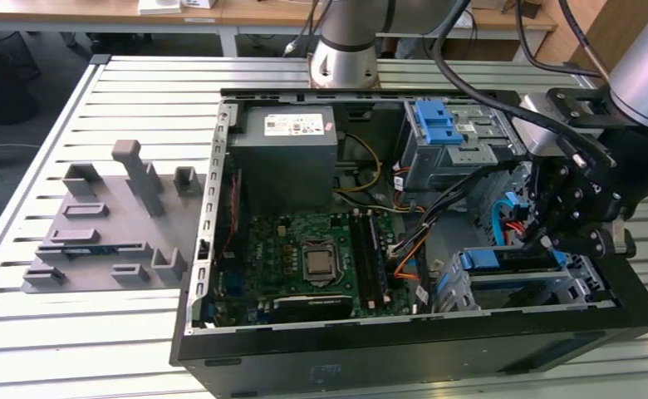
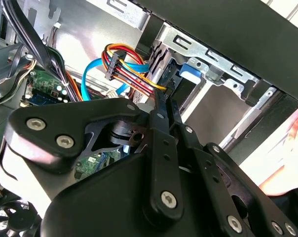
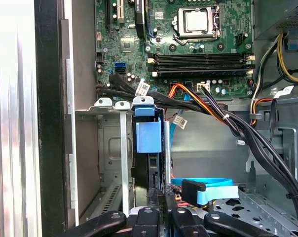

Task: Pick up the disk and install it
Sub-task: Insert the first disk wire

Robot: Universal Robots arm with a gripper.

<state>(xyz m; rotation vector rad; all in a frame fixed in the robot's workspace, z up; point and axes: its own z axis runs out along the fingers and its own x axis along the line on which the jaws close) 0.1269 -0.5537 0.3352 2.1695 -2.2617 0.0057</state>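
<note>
One gripper (image 1: pixel 540 241) is hanging inside the open computer case (image 1: pixel 413 349), at the drive cage (image 1: pixel 523 283) near the case's front corner on the exterior view's right. Its fingers (image 3: pixel 159 197) are lying nearly together, most likely pinching something thin, with their tips right at the disk's rear edge. The disk (image 3: pixel 148 148) is sitting on edge in the cage slot, its blue rail tab (image 3: pixel 148 137) facing out, metal cage walls (image 3: pixel 123 158) flanking it closely on both sides. Bundled cables (image 3: pixel 228 123) are crossing just beside the slot, leaving little free room there. A loose blue cable connector (image 3: pixel 196 191) is lying near the fingertips. The motherboard (image 1: pixel 313 258) is lying well apart.
</note>
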